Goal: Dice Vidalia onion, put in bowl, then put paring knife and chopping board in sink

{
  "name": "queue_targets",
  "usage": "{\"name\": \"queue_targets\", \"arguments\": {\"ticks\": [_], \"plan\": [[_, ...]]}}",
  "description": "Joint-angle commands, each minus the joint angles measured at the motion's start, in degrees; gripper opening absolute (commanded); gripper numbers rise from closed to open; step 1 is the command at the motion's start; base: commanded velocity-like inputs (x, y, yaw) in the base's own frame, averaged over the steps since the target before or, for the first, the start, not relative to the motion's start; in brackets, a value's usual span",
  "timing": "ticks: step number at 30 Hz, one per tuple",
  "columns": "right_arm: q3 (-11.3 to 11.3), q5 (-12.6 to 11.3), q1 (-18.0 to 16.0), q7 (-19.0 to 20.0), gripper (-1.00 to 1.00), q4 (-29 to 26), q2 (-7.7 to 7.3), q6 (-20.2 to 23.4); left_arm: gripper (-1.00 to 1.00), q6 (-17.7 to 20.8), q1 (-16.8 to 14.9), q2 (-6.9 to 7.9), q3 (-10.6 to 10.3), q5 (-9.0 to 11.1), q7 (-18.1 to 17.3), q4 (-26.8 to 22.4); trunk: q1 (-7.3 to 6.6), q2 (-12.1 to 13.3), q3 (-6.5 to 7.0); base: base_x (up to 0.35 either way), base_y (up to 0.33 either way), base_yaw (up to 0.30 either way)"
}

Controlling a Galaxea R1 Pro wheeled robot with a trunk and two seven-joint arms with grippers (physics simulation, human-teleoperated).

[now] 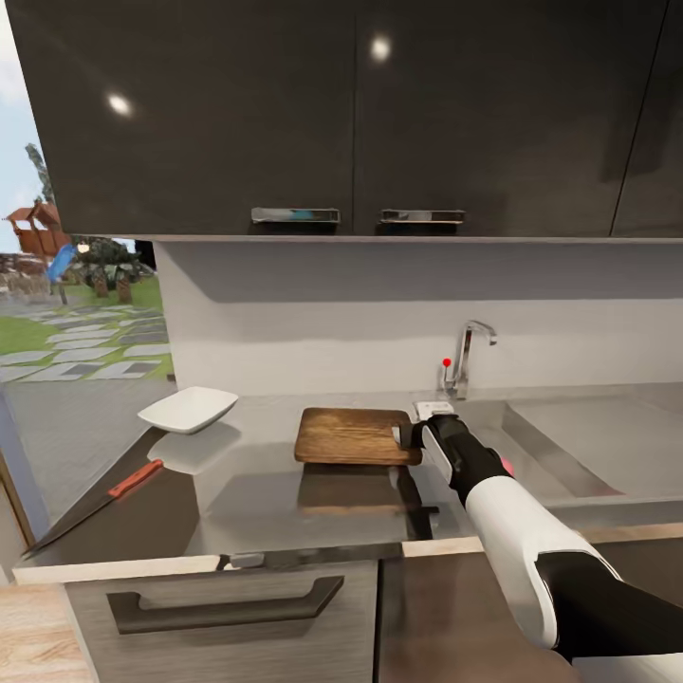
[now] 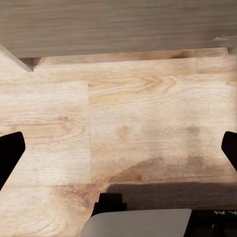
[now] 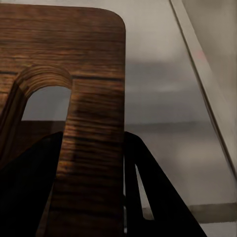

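The brown chopping board (image 1: 353, 434) lies level over the grey countertop (image 1: 251, 493), left of the sink (image 1: 607, 432). My right gripper (image 1: 410, 438) is shut on the board's right end. In the right wrist view its dark fingers (image 3: 143, 187) clamp the wooden strip beside the handle hole of the chopping board (image 3: 94, 98). A small pinkish-red bit (image 1: 507, 466) peeks out beside my forearm in the sink, likely the Vidalia onion. The paring knife (image 1: 104, 503) lies at the counter's left front. The white bowl (image 1: 188, 408) stands at the left back. My left gripper (image 2: 118, 148) hangs open over the wood floor.
A chrome tap (image 1: 467, 356) with a red knob stands behind the sink's left corner. Black upper cabinets (image 1: 351, 114) hang above the counter. A drawer with a dark handle (image 1: 223, 607) sits below the front edge. A window to a garden is at the left.
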Motion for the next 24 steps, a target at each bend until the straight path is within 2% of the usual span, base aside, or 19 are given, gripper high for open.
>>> {"name": "queue_targets", "arguments": {"ticks": [1, 13, 24], "plan": [[0.0, 0.0, 0.0, -0.1, -1.0, 0.0, 0.04, 0.3, 1.0, -0.1, 0.0, 0.0, 0.0, 0.1, 0.0, 0.0, 0.0, 0.0, -0.06, 0.003, -0.004, 0.0], [0.1, 0.0, 0.0, -0.1, -1.0, 0.1, -0.03, 0.3, 1.0, -0.1, 0.0, -0.09, 0.0, 0.0, -0.1, 0.0, 0.0, 0.0, -0.06, 0.0, -0.001, 0.0], [0.1, 0.0, 0.0, -0.2, -1.0, 0.7, -0.03, 0.4, 1.0, -0.1, 0.0, -0.09, 0.0, 0.1, -0.1, 0.0, -2.42, 4.4, 1.92, 0.0, 0.0, 0.0]]}}
